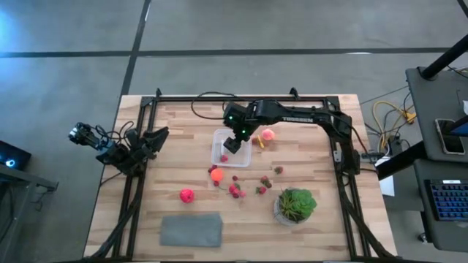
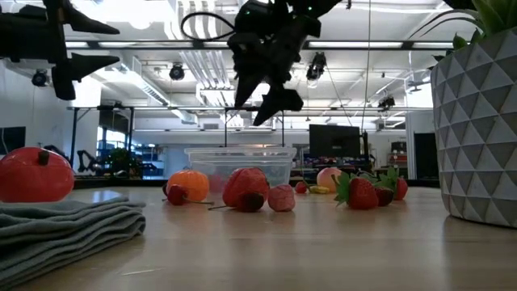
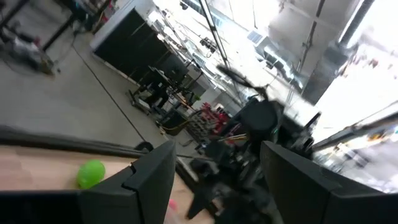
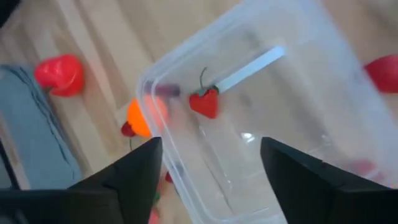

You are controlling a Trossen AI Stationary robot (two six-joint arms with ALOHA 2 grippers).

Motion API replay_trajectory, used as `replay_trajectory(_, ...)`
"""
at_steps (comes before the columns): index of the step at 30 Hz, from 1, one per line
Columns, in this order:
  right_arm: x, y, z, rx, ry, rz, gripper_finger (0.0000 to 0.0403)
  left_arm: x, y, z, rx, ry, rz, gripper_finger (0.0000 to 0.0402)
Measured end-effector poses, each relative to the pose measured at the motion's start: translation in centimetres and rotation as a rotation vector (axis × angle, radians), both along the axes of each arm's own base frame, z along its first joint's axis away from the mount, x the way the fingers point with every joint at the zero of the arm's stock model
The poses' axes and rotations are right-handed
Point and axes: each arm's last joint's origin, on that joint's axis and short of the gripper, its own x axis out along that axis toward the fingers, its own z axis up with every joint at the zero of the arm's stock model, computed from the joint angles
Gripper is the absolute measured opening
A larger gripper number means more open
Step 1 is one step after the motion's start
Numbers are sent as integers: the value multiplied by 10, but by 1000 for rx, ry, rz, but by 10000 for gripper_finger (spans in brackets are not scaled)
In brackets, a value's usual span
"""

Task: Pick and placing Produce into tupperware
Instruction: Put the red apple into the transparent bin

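Hovering over the tupperware [image 1: 231, 148], your right claw [image 1: 239, 138] is spread and empty; one strawberry [image 4: 204, 102] lies inside. Remaining produce [image 1: 235, 190] sits just beyond the box, toward the mat [image 1: 191, 230]. Left claw [image 1: 155, 139], parted and empty, is farther off.

- From overhead, the right end effector [image 1: 238, 140] hangs over the tupperware [image 1: 231, 148] and covers part of its far rim; its fingertips are too small to make out there.
- In the right wrist view, the tupperware [image 4: 261, 124] runs off the frame beyond the end effector [image 4: 211, 168], so its full outline is lost.
- A red piece [image 4: 382, 71] beside the box is cut by the frame edge.
- The orange fruit [image 4: 146, 117] just outside the box wall is blurred through the plastic.
- The left end effector [image 3: 214, 180] points away from the worktop [image 3: 37, 174]; the dark machinery ahead of it is smeared and unreadable.
- At table height, the potted plant [image 2: 481, 121] is cropped by the edge.
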Motion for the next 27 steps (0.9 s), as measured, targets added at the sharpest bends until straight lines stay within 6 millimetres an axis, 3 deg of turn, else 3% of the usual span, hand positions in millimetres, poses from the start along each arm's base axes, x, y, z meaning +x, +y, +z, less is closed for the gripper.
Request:
replay_trajectory(5, -16, 0, 37, -162, -46, -95, 295, -1, 1, 2, 51, 41, 32, 221)
replay_trajectory(9, -41, 1, 70, -277, -52, -178, 303, -2, 1, 5, -32, -39, 8, 221)
replay_trajectory(12, -61, 2, 80, -341, 28, -209, 304, 0, 0, 4, -30, -43, -26, 221)
replay_trajectory(16, -82, 4, 80, -416, 209, -212, 304, 6, -4, -7, -4, 55, -54, 221)
replay_trajectory(20, -89, 5, 71, -426, 310, -186, 306, 12, -9, -15, 59, 206, -136, 221)
replay_trajectory(27, -92, 6, 50, -416, 387, -146, 305, 12, -16, -22, 103, 713, -448, 221)
